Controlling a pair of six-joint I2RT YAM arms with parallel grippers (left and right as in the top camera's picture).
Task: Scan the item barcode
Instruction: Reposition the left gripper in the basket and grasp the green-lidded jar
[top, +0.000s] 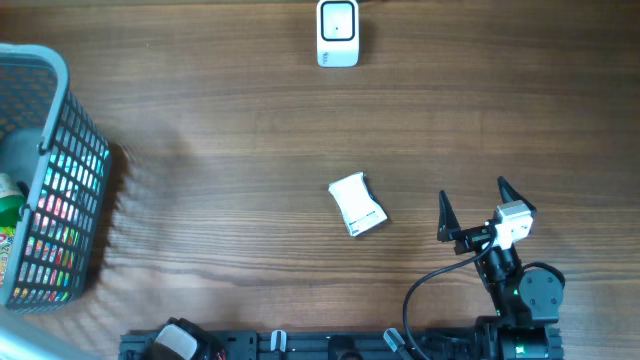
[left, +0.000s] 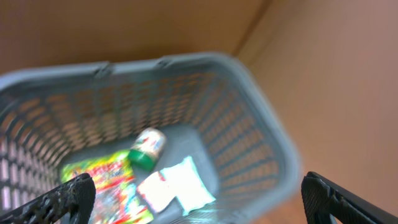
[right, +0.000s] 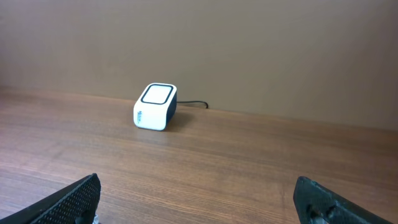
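Right pincer (top: 472, 189) near-right, jaws wide, empty. Left pincer (left: 198, 186) wide too, over basket (top: 35, 52) at left. Item (top: 357, 204), white packet, flat mid-table, left of right pincer, apart. Scanner (top: 338, 33) far edge. Guessing pre-grasp: next grab packet, show barcode to scanner.

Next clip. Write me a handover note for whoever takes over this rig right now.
Left gripper: open, empty, above the basket, which holds several items.
Right gripper: open, empty, facing the scanner.
White packet: lying on the table, apart from both grippers.
Done: nothing held; no scan evident.
Left: pick up an item, show its barcode to the scanner.
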